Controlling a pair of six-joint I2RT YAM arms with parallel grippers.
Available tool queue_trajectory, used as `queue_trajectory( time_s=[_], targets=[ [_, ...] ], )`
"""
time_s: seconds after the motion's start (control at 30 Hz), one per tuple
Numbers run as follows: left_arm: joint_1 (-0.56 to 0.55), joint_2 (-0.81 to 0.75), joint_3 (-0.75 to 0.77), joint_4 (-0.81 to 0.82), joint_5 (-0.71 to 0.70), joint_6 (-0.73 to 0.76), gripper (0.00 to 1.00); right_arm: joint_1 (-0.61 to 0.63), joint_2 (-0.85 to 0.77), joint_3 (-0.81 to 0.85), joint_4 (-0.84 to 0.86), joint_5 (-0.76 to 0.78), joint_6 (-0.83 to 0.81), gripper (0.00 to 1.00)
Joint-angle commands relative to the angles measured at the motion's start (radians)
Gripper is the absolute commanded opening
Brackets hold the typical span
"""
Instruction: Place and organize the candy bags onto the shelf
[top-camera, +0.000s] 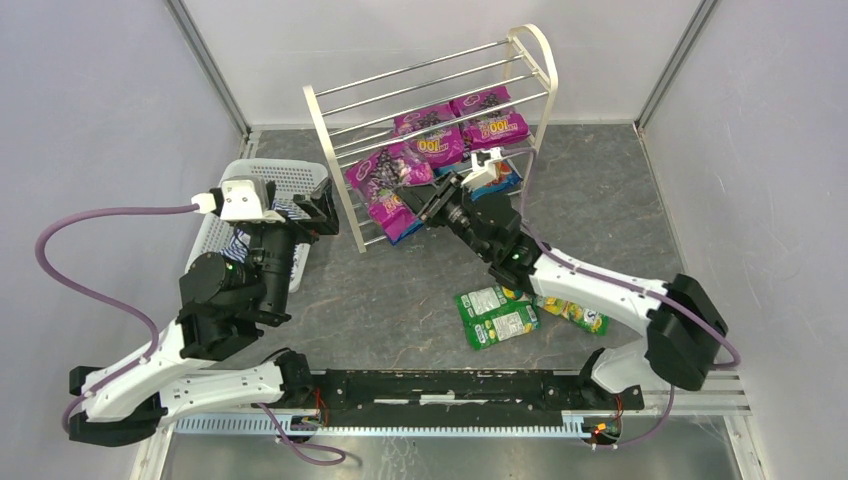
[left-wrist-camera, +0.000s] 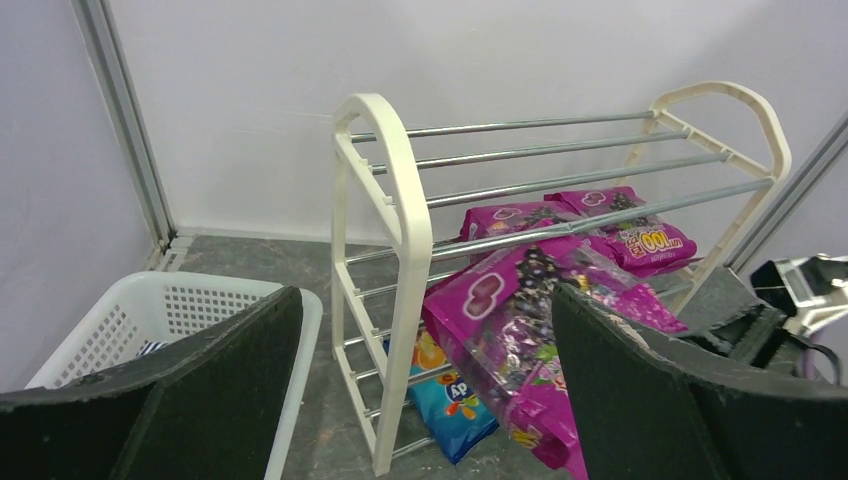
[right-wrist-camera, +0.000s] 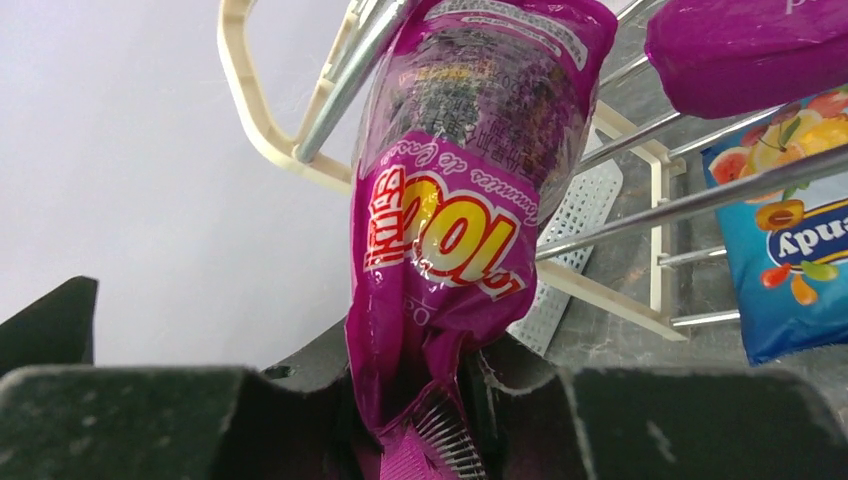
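Top view: shelf (top-camera: 322, 122) part-stocked; green bags (top-camera: 497, 316) unshelved by worktop's near edge.
Right hand (top-camera: 432, 203) clamps purple bag (right-wrist-camera: 440, 230) at shelf; left hand (top-camera: 318, 215) spread, empty.

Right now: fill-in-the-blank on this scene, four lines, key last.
1. The right gripper is shut on a magenta bag printed with the number ____.
2. The left gripper is ____ and holds nothing.
3. The green-yellow bags lie on the ____, not on the shelf.
4. In the top view, the white basket stands ____ of the shelf.
Missing: 100; open; table; left.
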Motion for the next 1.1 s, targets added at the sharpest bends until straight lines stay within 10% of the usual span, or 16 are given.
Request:
queue_trajectory(
  time_s=[0.0,1.07],
  targets=[
    [0.01,-0.001,-0.008,0.048,0.02,0.006,1.0,0.002,0.077,0.123,0.237,0.017,0.041,0.15],
    [0.059,-0.033,-0.067,0.112,0.031,0.028,0.98,0.027,0.498,0.442,0.34,0.247,0.116,0.15]
  ],
)
